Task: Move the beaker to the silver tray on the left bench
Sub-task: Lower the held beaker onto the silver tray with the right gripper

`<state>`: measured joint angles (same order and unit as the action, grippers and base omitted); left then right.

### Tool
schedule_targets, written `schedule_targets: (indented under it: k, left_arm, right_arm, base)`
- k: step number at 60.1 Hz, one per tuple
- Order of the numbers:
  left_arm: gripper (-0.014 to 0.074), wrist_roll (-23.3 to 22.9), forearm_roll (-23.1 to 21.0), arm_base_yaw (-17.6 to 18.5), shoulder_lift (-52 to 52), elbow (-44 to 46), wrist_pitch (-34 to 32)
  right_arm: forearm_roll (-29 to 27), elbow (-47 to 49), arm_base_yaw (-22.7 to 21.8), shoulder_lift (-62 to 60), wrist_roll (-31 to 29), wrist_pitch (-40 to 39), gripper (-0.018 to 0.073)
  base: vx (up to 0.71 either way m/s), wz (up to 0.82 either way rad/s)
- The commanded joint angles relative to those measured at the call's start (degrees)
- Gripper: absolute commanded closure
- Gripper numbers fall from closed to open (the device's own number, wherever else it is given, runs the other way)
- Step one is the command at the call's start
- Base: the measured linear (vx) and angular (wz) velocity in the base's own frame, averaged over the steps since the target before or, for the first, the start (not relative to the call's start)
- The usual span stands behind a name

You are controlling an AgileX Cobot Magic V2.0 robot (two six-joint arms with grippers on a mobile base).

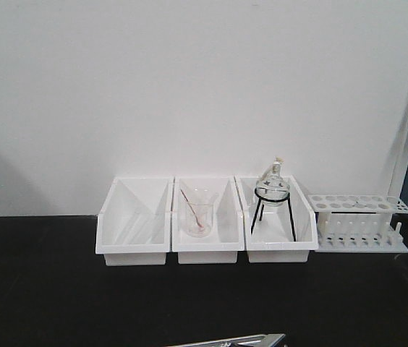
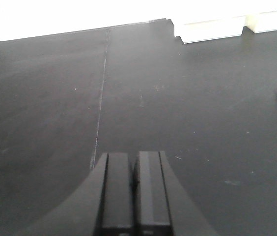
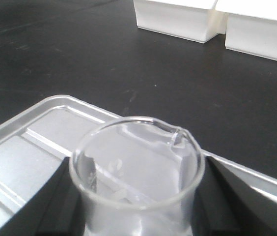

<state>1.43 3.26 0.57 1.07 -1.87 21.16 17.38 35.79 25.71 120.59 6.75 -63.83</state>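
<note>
While your right gripper (image 3: 136, 206) is hanging low over the silver tray (image 3: 35, 142), it is squeezing the beaker (image 3: 136, 169) between its two black fingers (image 3: 55, 206). Your left gripper (image 2: 134, 191) is pressed closed, holding nothing, above the black bench (image 2: 178, 108).

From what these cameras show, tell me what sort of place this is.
Probably a laboratory bench: a white plastic test-tube rack, a round glass flask on a black wire stand in a white plastic bin, and a long matte black worktop.
</note>
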Motion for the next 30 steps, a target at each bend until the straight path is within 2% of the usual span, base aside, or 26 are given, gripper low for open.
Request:
schedule_targets:
  k: [1, 13, 30]
  left_arm:
    - [0.0595, -0.1, -0.16, 0.33, 0.39, -1.14, -4.28]
    - [0.0595, -0.1, -0.16, 0.33, 0.39, -1.14, -4.28]
    - [0.0595, -0.1, -0.16, 0.33, 0.39, -1.14, -4.28]
  right_arm:
    - [-0.22, 0.86, -0.14, -2.6, -0.53, -3.86, 0.0484]
    - [0.21, 0.86, -0.14, -2.6, -0.47, -2.06, 0.0333]
    - [-0.03, 0.86, -0.14, -2.6, -0.47, -3.43, -0.0017]
  base:
    - [0.0, 0.0]
    - [0.0, 0.0]
    - [0.0, 0.0]
